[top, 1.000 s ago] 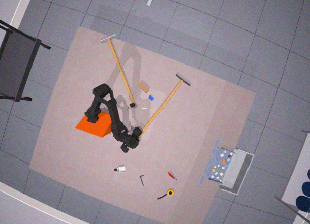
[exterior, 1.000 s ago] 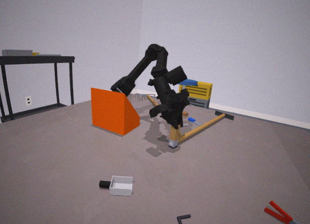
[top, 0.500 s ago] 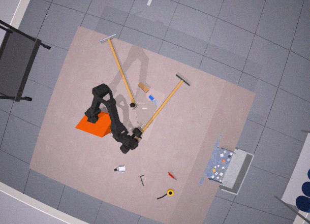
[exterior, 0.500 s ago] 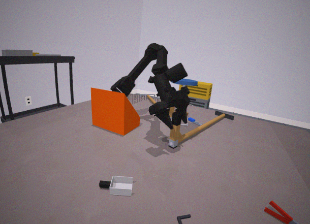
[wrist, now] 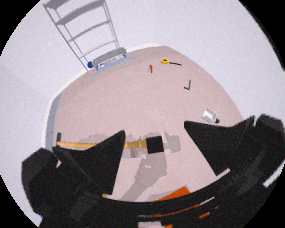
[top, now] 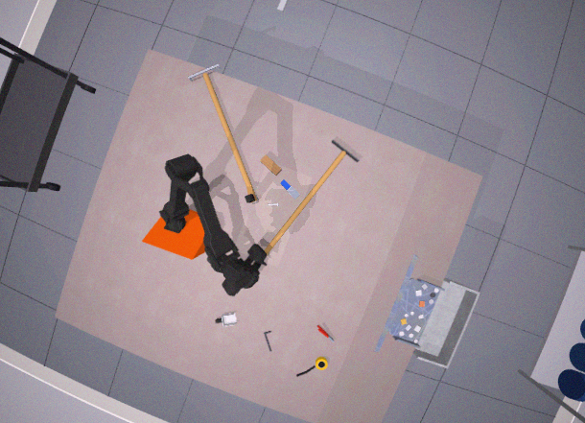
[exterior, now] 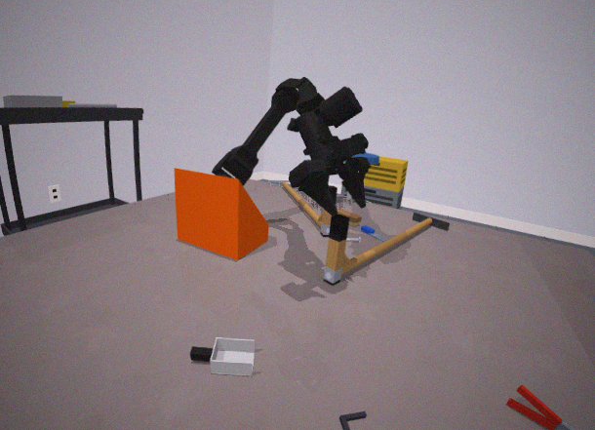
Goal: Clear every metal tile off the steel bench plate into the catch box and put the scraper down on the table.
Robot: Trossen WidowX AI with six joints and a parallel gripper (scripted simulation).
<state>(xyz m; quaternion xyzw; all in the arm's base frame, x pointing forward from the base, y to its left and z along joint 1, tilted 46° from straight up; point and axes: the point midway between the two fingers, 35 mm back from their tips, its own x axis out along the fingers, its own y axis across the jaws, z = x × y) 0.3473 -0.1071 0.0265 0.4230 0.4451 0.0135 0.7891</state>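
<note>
The black two-fingered gripper (exterior: 348, 210) (wrist: 156, 129) was spread pretty much all the way, nothing gripped, and the long wooden-handled scraper with a dark, straight head (top: 307, 199) (exterior: 390, 247) (wrist: 95, 145) was left lying on the floor.

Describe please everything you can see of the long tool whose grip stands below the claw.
The long tool has a straight, round, wood-coloured handle lying along the floor. A dark crossbar caps its far end. At the near end an upright grip rises, wood-coloured with black top and grey foot. The claw is open above it; whether a fingertip touches it, I cannot tell.
</note>
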